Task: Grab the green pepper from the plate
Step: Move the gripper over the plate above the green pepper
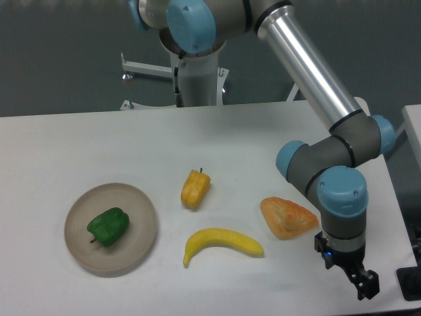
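On the plate (141,210), green pepper (108,227) lies far from the claw (364,284).

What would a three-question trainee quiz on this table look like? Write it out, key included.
1. True or false: the green pepper lies on the plate.
2. Which item lies nearest the gripper?
A. the banana
B. the orange triangular pastry
C. the yellow-orange pepper
3. Fill in: the plate sits at the camera-view ____ end of the table, the gripper near the opposite end.

Key
1. True.
2. B; the pastry lies just up and to the camera-view left of the gripper.
3. Left. The jaws stand open.
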Robot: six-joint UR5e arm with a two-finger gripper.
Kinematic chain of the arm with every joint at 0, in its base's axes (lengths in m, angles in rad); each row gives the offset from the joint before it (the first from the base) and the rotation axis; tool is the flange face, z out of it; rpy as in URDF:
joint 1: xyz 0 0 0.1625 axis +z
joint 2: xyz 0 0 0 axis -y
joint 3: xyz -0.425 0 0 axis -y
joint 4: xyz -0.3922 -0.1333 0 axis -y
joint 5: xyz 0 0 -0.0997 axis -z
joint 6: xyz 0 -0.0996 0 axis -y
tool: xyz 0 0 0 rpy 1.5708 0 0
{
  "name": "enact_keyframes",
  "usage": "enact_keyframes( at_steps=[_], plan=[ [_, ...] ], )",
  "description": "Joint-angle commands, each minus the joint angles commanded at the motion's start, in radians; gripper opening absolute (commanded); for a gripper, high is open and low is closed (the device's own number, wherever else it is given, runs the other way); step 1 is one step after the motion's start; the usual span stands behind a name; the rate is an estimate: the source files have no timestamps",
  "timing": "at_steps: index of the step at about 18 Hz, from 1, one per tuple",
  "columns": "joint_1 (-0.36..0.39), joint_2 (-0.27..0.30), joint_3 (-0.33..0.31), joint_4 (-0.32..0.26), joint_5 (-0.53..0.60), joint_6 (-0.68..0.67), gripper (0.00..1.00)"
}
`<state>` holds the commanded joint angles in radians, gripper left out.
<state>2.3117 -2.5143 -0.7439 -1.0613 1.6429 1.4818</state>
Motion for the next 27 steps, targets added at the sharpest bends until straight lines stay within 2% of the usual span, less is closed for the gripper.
enact_keyframes(
  at_steps=[3,5,7,8,11,13,15,16,23,27],
  plan=[
    [-0.003,0.029,0.0,-0.093,-0.018,-0.047,1.0],
    [-0.005,0.052,-0.005,-0.159,-0.084,-0.125,1.0],
    [-0.009,0.084,-0.024,-0.201,-0.164,-0.243,1.0],
    [-0.023,0.104,-0.047,-0.204,-0.193,-0.314,1.0],
    [-0.041,0.19,-0.159,-0.204,-0.271,-0.513,1.0],
    [-0.043,0.254,-0.244,-0.201,-0.36,-0.578,1.0],
    [-0.057,0.313,-0.331,-0.194,-0.382,-0.635,1.0],
    [-0.078,0.333,-0.356,-0.186,-0.382,-0.672,1.0],
    [-0.236,0.348,-0.42,-0.155,-0.373,-0.854,1.0],
    [-0.293,0.385,-0.527,-0.085,-0.373,-0.885,1.0]
  ],
)
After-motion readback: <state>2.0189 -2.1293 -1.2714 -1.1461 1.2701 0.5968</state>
